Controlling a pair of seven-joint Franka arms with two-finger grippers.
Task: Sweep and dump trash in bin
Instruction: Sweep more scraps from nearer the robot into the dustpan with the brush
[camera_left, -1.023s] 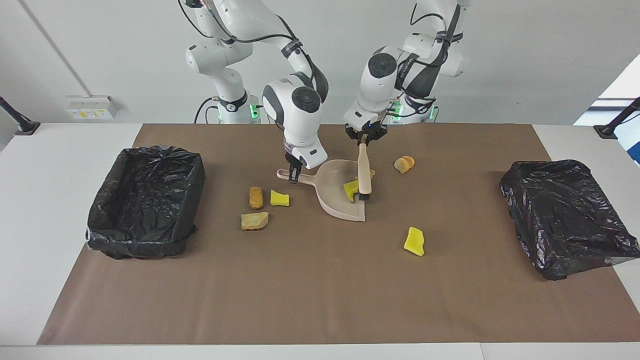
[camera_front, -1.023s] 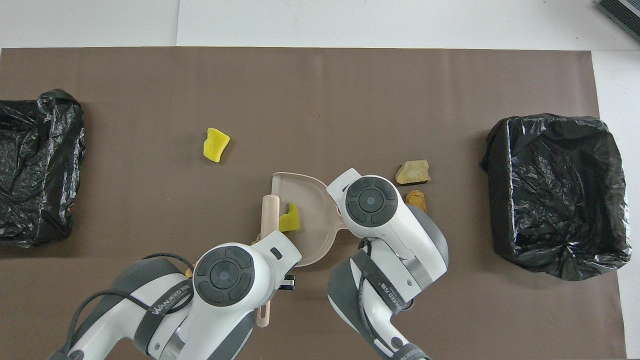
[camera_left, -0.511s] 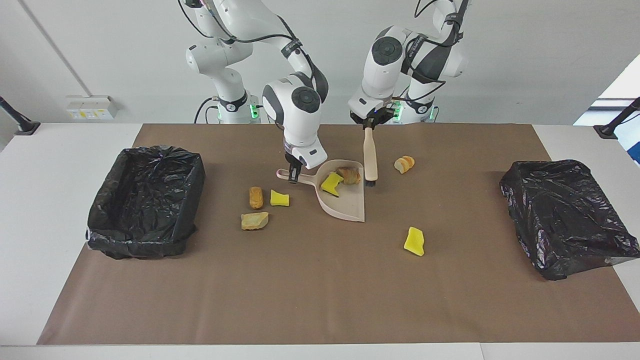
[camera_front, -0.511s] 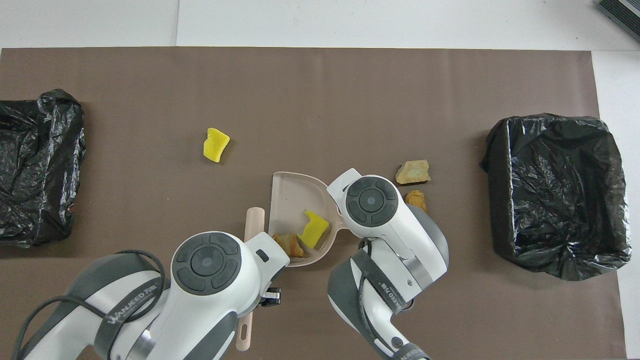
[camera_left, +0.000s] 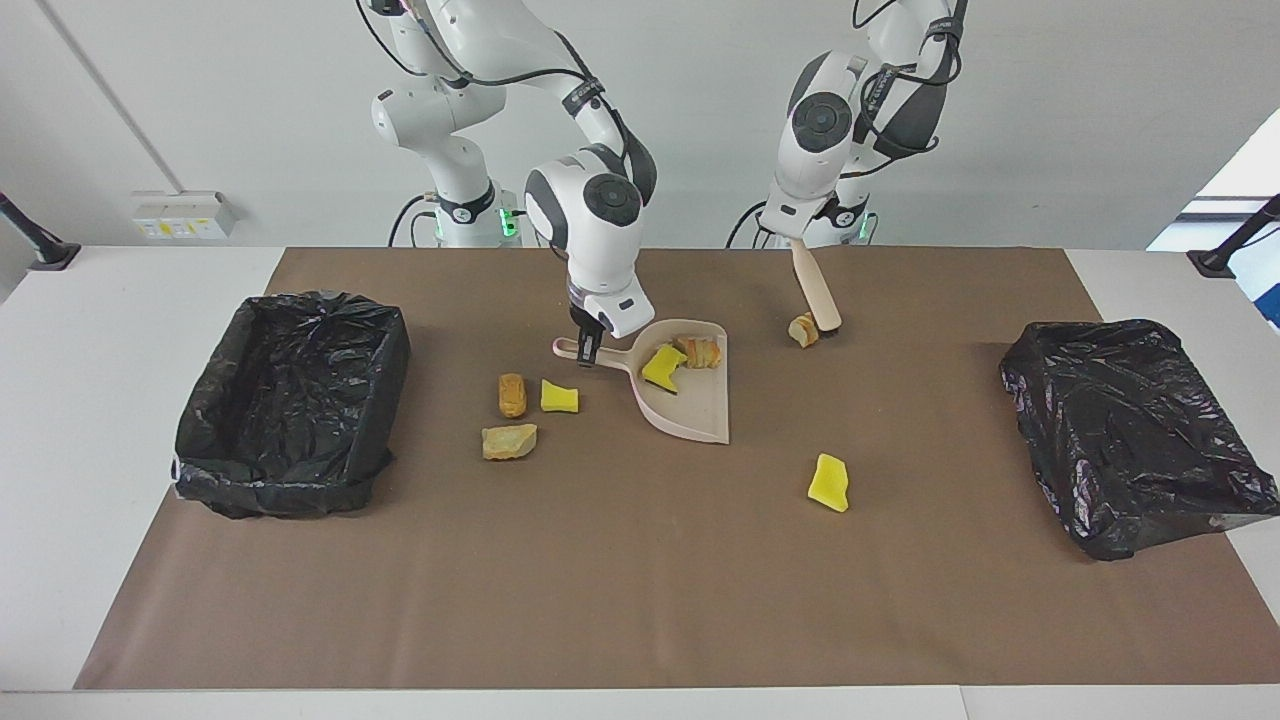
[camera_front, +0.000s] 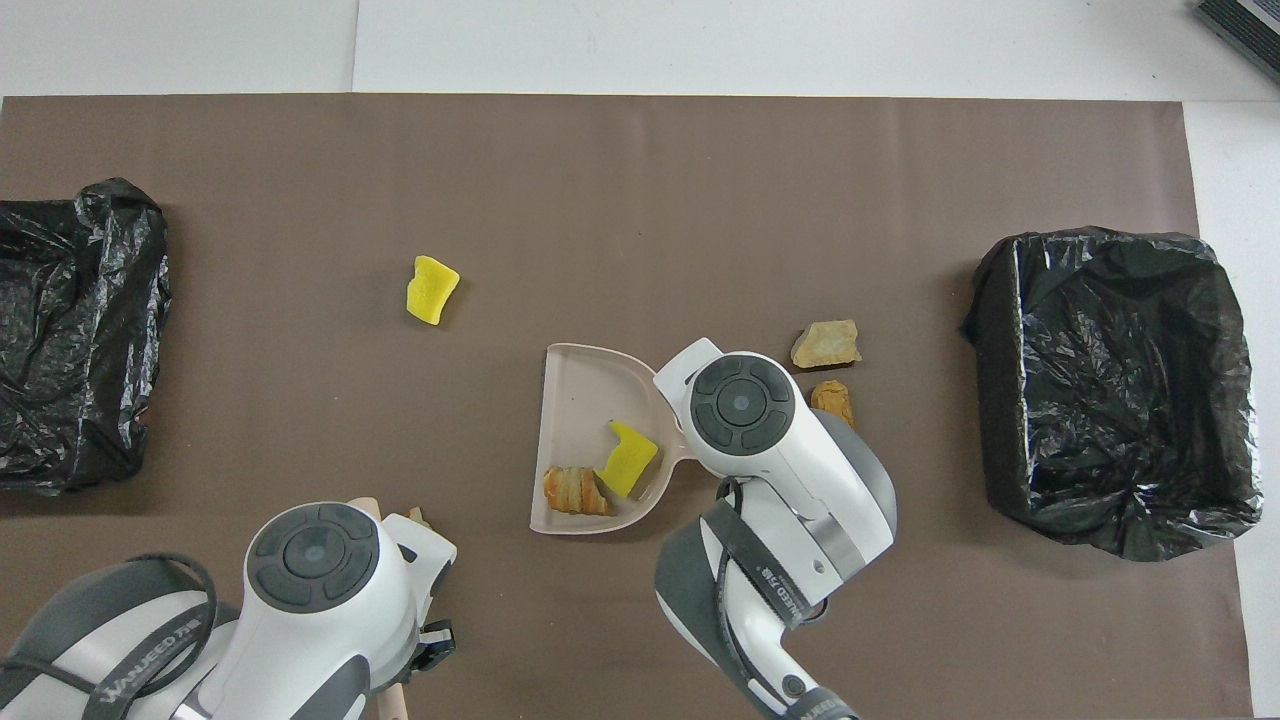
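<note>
My right gripper (camera_left: 588, 349) is shut on the handle of the beige dustpan (camera_left: 702, 412), which rests on the brown mat. In the pan lie two pieces of trash, a yellow one (camera_left: 662, 366) (camera_front: 628, 458) and a brown bread-like one (camera_left: 700, 351) (camera_front: 575, 490). My left gripper (camera_left: 790, 238) is shut on the brush (camera_left: 816, 296). The brush slants down, its bristle end beside an orange-tan piece (camera_left: 802, 331). Loose trash on the mat: a brown lump (camera_left: 512, 395), a yellow chunk (camera_left: 559, 397), a tan lump (camera_left: 509, 441) and another yellow chunk (camera_left: 829, 483) (camera_front: 432, 289).
A black-lined bin (camera_left: 290, 400) (camera_front: 1110, 380) stands at the right arm's end of the mat. A second black-lined bin (camera_left: 1135, 430) (camera_front: 70, 330) stands at the left arm's end. In the overhead view both wrists hide their fingers.
The left arm swept the brown lump into the pan, then lifted the brush out and carried it toward its own end, down beside the orange-tan piece. The right arm and dustpan stayed put.
</note>
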